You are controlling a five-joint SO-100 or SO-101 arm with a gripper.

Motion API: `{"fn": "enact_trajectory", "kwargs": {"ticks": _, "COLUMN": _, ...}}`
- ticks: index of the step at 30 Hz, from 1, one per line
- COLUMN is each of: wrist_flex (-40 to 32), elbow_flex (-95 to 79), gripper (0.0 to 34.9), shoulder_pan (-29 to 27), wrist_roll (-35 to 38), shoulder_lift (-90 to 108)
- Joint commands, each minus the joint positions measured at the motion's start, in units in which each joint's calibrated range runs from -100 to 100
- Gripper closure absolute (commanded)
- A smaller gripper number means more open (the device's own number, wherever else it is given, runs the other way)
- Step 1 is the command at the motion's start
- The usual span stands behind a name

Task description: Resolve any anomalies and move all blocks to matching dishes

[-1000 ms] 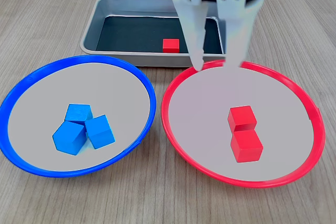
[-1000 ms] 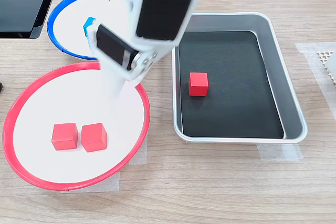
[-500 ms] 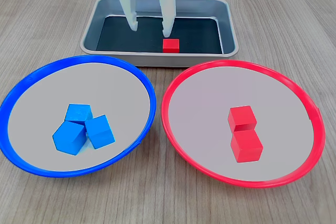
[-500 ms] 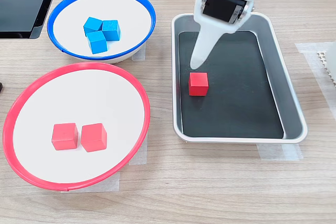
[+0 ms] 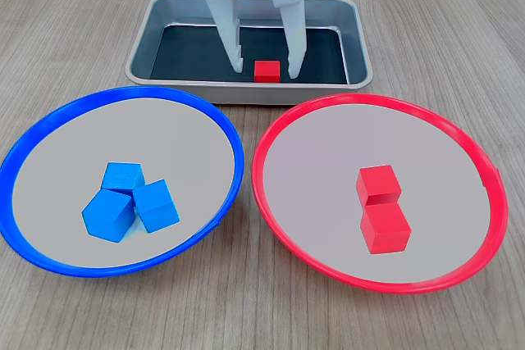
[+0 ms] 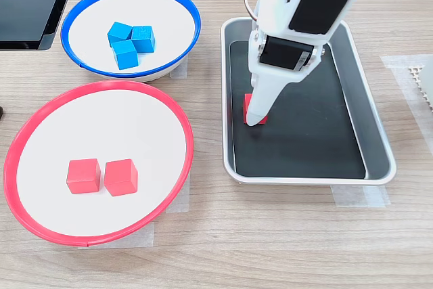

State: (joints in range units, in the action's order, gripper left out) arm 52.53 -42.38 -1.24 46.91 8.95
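Red-rimmed dish (image 5: 380, 194) nearest on the first exterior view's right, holding two red blocks (image 5: 381, 208) close together one behind the other on its pale grey inside; seen side by side in the second exterior view (image 6: 101, 176). Blue-rimmed dish (image 5: 121, 178) just beside it on the first exterior view's left, rims close together, carrying three blue blocks (image 5: 129, 201) bunched in a tight cluster, one turned at an angle. Pale wood-grain counter (image 5: 246, 317) under both. Beyond the dishes, grey metal tray (image 5: 246, 88) with black bottom, near edge close to both rims. Third red block (image 5: 267, 70) lying on that black bottom near the tray's front wall in the first exterior view, apart from both dishes. White tool (image 5: 266, 65) lowered into the tray, spread wide, one fingertip on each side of the third red block in the first exterior view, gaps showing on both sides, nothing pinched. In the second exterior view, same block (image 6: 248, 104) mostly hidden behind the near finger. Strips of clear tape (image 6: 355, 195) at the tray's corner.
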Motion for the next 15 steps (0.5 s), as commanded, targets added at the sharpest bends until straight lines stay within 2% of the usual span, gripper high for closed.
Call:
{"fn": "enact_trajectory", "kwargs": {"ticks": 1, "wrist_flex": -1.31, "elbow_flex": -0.54, "gripper": 16.7, "shoulder_pan": 0.91, "wrist_roll": 0.44, "shoulder_lift": -0.81}}
{"fn": "enact_trajectory", "kwargs": {"ticks": 5, "wrist_flex": -3.29, "elbow_flex": -1.64, "gripper": 19.0, "shoulder_pan": 1.29, "wrist_roll": 0.49, "shoulder_lift": -1.57}}
{"fn": "enact_trajectory", "kwargs": {"ticks": 7, "wrist_flex": -3.70, "elbow_flex": -1.82, "gripper": 23.8, "shoulder_pan": 1.47, "wrist_roll": 0.39, "shoulder_lift": -1.92}}
{"fn": "enact_trajectory", "kwargs": {"ticks": 8, "wrist_flex": -3.79, "elbow_flex": -1.82, "gripper": 27.6, "shoulder_pan": 1.57, "wrist_roll": 0.34, "shoulder_lift": -1.92}}
{"fn": "enact_trajectory", "kwargs": {"ticks": 9, "wrist_flex": -3.95, "elbow_flex": -1.82, "gripper": 33.4, "shoulder_pan": 1.57, "wrist_roll": 0.29, "shoulder_lift": -1.92}}
{"fn": "enact_trajectory", "kwargs": {"ticks": 10, "wrist_flex": -3.95, "elbow_flex": -1.82, "gripper": 34.6, "shoulder_pan": 1.57, "wrist_roll": 0.20, "shoulder_lift": -1.66}}
{"fn": "enact_trajectory", "kwargs": {"ticks": 13, "wrist_flex": -1.64, "elbow_flex": -1.27, "gripper": 34.7, "shoulder_pan": 1.38, "wrist_roll": -0.10, "shoulder_lift": 0.30}}
{"fn": "enact_trajectory", "kwargs": {"ticks": 15, "wrist_flex": 3.48, "elbow_flex": 0.82, "gripper": 34.7, "shoulder_pan": 1.38, "wrist_roll": -0.63, "shoulder_lift": 2.43}}
